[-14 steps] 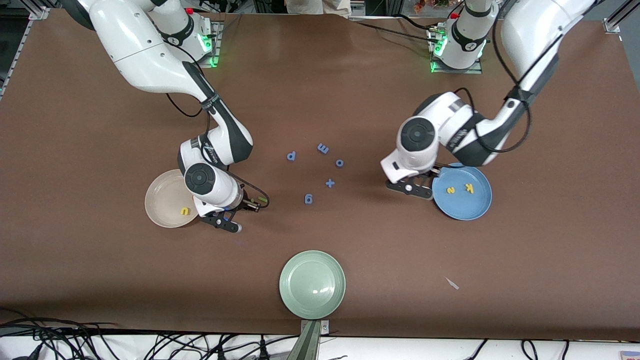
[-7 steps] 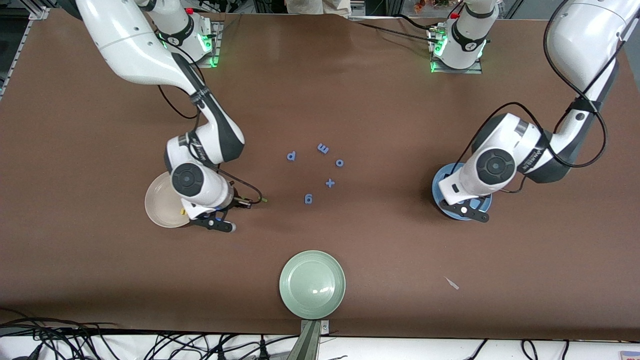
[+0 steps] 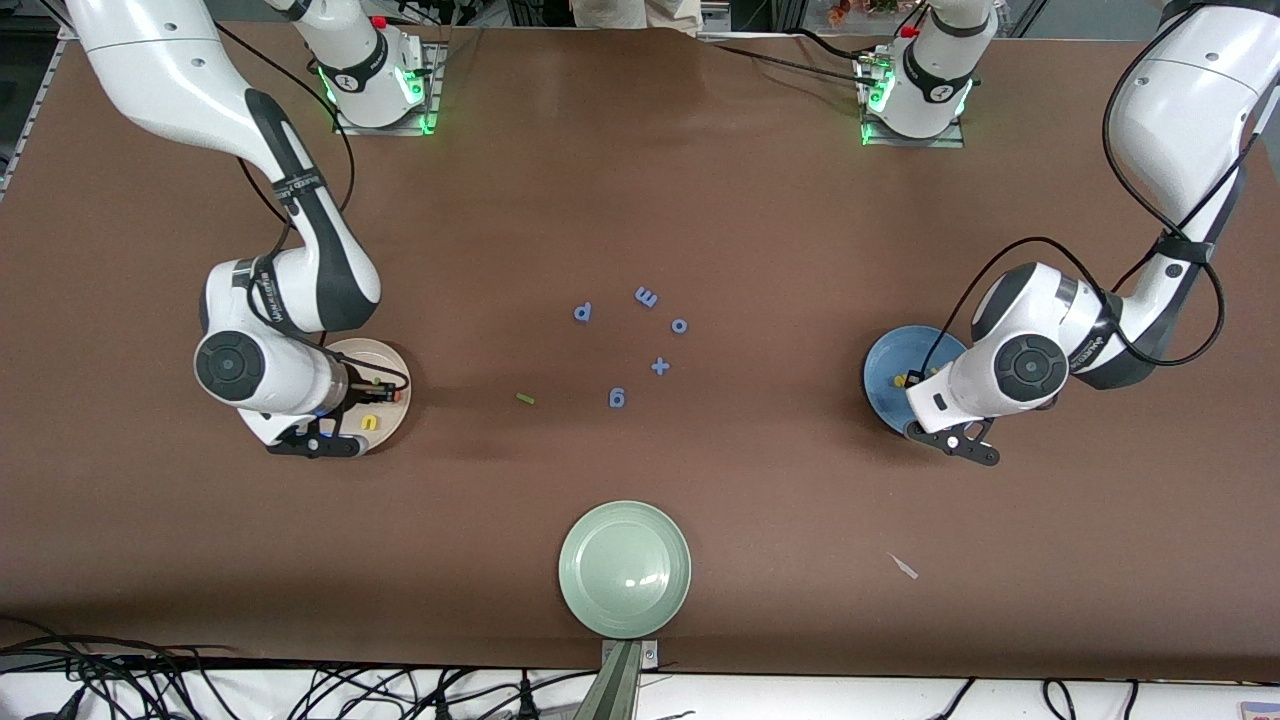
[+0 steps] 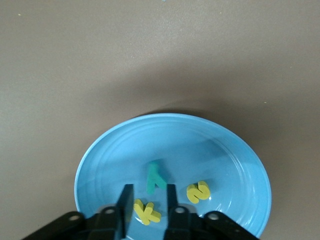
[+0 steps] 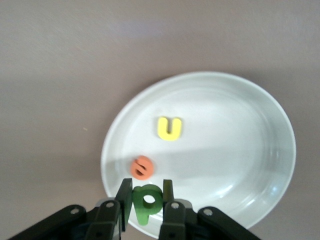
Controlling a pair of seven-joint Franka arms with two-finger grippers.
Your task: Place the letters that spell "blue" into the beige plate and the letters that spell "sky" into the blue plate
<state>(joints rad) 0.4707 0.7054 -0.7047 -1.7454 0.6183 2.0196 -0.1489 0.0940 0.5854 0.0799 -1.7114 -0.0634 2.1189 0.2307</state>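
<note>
From my remote seat: the right gripper [image 5: 146, 200] hangs over the beige plate [image 3: 392, 357], its fingers pinched on the green b [image 5: 148, 202]. In that plate I can see the yellow u [image 5: 170, 128] and the orange e [image 5: 142, 167], so 2 of the "blue" letters lie in there and a 3rd is up in the grip. The thin green l [image 3: 525, 399] lies out on the bare table, between the beige plate and the small blue letters [image 3: 617, 398] in the middle.

Over at the left arm's end, the left gripper [image 4: 148, 200] hovers over the blue plate [image 4: 235, 150] with its fingers a narrow gap apart and nothing between them. All 3 "sky" letters are in that plate: the teal y [image 4: 156, 176], the yellow k [image 4: 145, 212] and the yellow s [image 4: 198, 191].

The pale green plate [image 3: 625, 569] sits nearest the front camera.
</note>
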